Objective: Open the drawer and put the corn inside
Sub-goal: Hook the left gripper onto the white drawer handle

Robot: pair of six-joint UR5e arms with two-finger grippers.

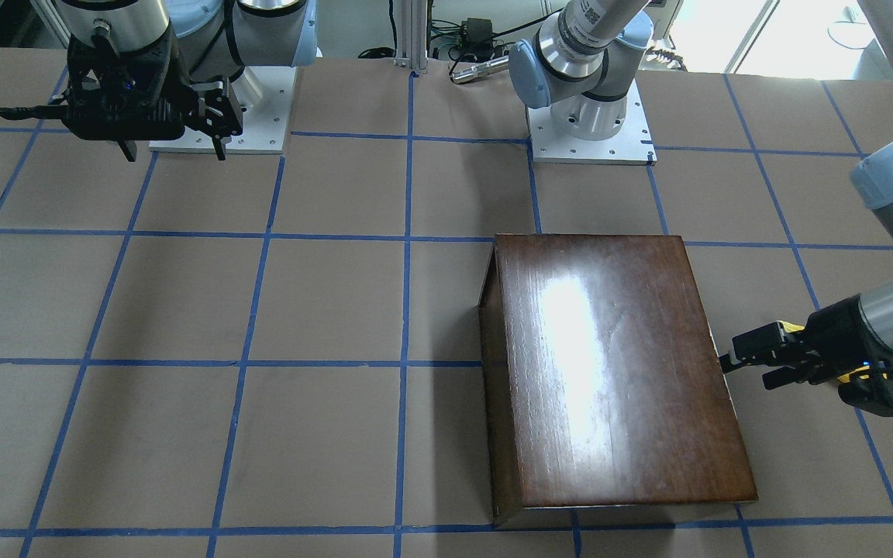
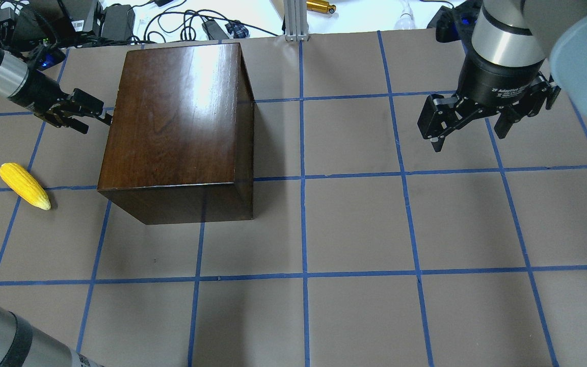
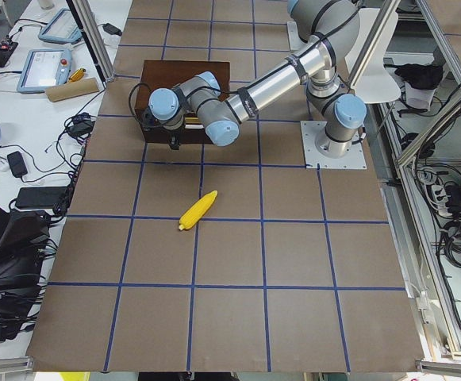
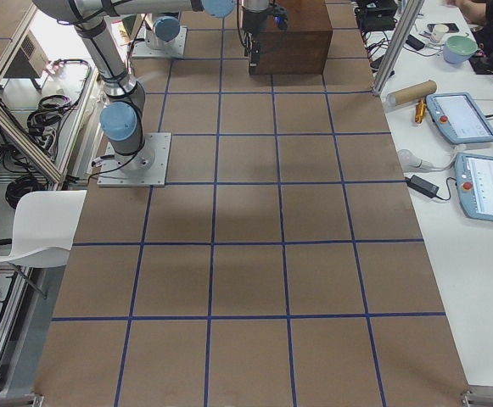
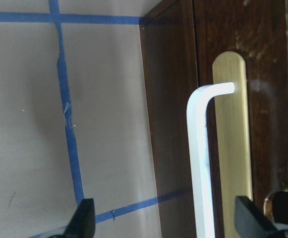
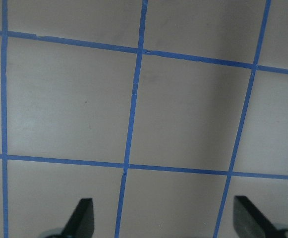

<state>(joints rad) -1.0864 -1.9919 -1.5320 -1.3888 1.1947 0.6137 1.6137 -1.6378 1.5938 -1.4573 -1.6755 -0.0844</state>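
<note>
**Brass plate and white handle sit between spread fingers, drawer shut**

Dark glossy wood fills the right half of the left wrist view: the drawer (image 5: 272, 99) sits flush in its box (image 2: 171, 117), not yet pulled out. A white bar handle (image 5: 198, 163) runs along a brass plate (image 5: 233, 148) on the drawer's front panel.

The left gripper (image 2: 90, 120) points steeply down at that end of the box. Its fingers are spread wide, one on each side of the handle, and neither touches it in the wrist view. This looks like a set-up for closing on the bar and pulling the drawer straight out, away from the box.

The corn (image 2: 24, 185) lies on the papered table (image 2: 354, 224) just beside the box on the robot's left. It is apart from both grippers and on the side the drawer front faces. I judge it was placed there so the same arm can collect it once the tray is out, though it may lie in the drawer's path.

The right gripper (image 2: 469, 137) hangs above bare table well away from the box, its fingers wide apart and holding nothing. It appears parked clear of the work.

Opening is the step in hand. The main risk I see is the light box sliding along with the pull, since nothing braces it.
</note>
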